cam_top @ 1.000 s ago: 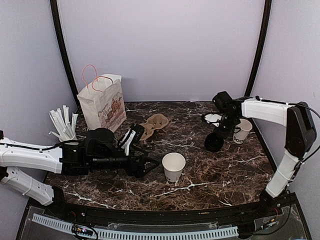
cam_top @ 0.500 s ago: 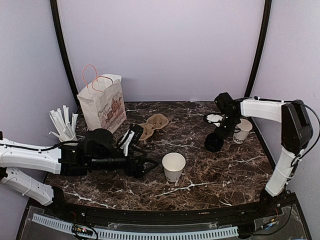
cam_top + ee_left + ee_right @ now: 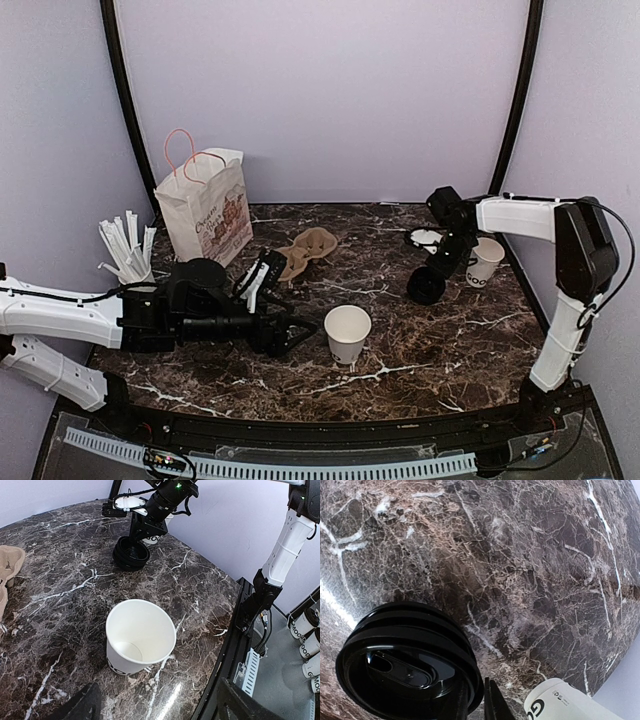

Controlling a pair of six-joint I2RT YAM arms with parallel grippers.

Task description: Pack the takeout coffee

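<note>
One black lid (image 3: 427,287) in right hand (image 3: 438,271)

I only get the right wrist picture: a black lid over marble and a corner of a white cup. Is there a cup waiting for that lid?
Observer: Yes, an open white cup stands mid-table, no lid on it.
Operator: Is anything holding it?
Observer: No. The left gripper sits open beside it, not touching.
Operator: And where would it get packed?
Observer: A paper bag stands upright at the back left.
</note>
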